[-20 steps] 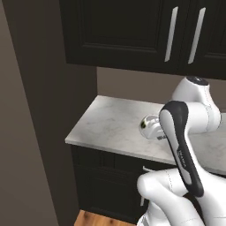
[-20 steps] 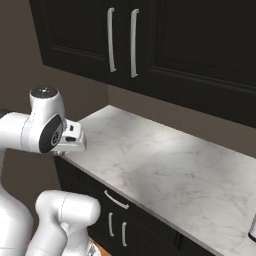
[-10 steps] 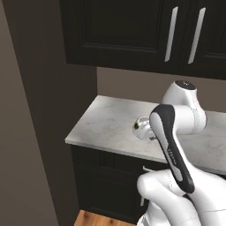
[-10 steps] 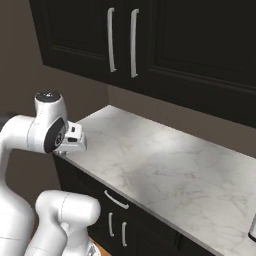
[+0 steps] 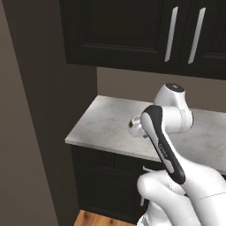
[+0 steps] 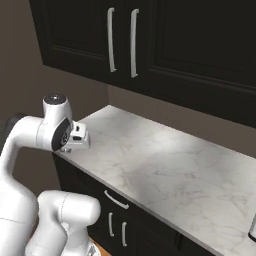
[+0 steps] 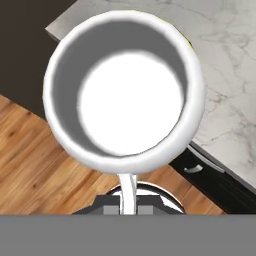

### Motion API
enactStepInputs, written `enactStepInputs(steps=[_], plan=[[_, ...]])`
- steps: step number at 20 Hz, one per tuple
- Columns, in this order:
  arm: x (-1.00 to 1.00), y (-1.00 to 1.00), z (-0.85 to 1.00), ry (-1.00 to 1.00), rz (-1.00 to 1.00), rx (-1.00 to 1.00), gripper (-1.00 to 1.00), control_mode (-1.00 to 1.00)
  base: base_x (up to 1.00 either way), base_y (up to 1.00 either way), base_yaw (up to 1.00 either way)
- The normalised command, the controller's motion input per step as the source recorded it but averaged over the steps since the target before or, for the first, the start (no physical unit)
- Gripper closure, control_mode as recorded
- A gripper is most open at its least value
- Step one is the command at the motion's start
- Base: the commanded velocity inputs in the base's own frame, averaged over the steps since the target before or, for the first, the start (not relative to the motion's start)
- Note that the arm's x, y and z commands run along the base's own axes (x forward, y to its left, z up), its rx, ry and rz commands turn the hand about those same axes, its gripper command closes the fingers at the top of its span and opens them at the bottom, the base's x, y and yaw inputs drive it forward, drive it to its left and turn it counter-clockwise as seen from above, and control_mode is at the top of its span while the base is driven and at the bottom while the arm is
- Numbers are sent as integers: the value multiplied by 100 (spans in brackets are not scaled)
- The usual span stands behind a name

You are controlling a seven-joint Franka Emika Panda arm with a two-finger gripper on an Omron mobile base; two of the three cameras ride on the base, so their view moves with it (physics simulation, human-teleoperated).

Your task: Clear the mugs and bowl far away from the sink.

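A squat glossy white mug [image 7: 125, 95] hangs right below the hand camera, and I look straight down into its empty inside. My gripper [image 7: 127, 200] is shut on its thin handle at the bottom of the hand view. In the left base view the white mug [image 5: 134, 126] peeks out left of the forearm, just above the marble counter [image 5: 106, 123] near its left end. In the right base view the hand [image 6: 79, 140] hovers over the counter's front left corner. A thin green sliver [image 7: 190, 46] shows past the mug's rim; I cannot tell what it is. The bowl and sink are out of view.
Dark upper cabinets [image 6: 150, 45] with silver handles hang over the counter. A dark wall panel [image 5: 48, 110] closes off the counter's left end. Dark drawers [image 6: 117, 200] sit below, over a wooden floor [image 7: 40, 165]. A small grey object [image 6: 253, 229] touches the right edge.
The arm has swung and its elbow has dropped. The held white mug has shifted a little left along the counter toward its left end. The grip has stayed shut.
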Motion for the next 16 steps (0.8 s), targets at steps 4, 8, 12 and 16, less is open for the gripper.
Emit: enactStepInputs(steps=[4,8,12,16], plan=[[45,8,-16,0,0,0,100,-100,0,0,0],[44,9,-17,0,0,0,100,-100,0,0,0],[42,2,-13,0,0,0,100,-100,0,0,0],[46,2,-13,0,0,0,100,-100,0,0,0]])
